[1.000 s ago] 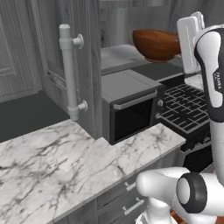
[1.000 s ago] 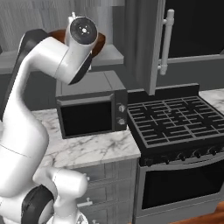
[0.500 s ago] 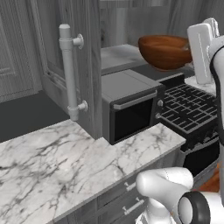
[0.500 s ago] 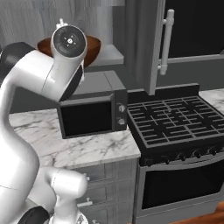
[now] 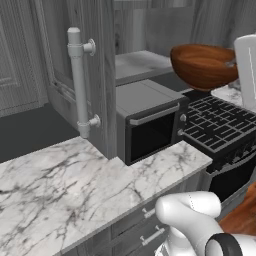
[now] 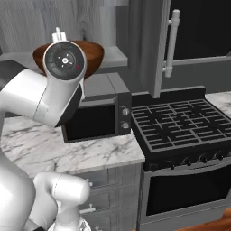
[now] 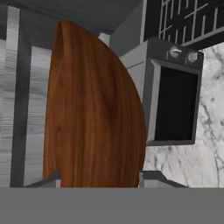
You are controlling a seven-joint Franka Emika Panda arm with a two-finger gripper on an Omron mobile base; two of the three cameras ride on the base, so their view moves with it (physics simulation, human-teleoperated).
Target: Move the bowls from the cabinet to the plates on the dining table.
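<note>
One brown bowl (image 5: 202, 65) held aloft in the gripper (image 7: 99, 177), clear of the grey inner shelf (image 5: 137, 66) of the cabinet and above the black microwave (image 5: 150, 125). Seen through the hand view: the two dark fingertips (image 7: 151, 178) set on either side of the bowl's wood-grain body at its lower end, pinching it between them, the bowl turned on edge in that tilted frame. From the left base view, bowl upright and level with its hollow facing up, to the right of the open cabinet door (image 5: 82, 75) with its long silver-grey bar handle (image 5: 79, 82). From the right base view, bowl partly masked by the arm's round wrist joint (image 6: 64, 61), rim showing on both sides of it, shelf just behind. Below and right of the microwave, black gas stove (image 6: 180, 128) with grates, oven front beneath it. Veined marble counter (image 5: 75, 192) carrying the microwave, low drawers with small handles (image 5: 147, 227) under its edge. Second tall cabinet door (image 6: 158, 45) with bar handle standing open above the stove.
</note>
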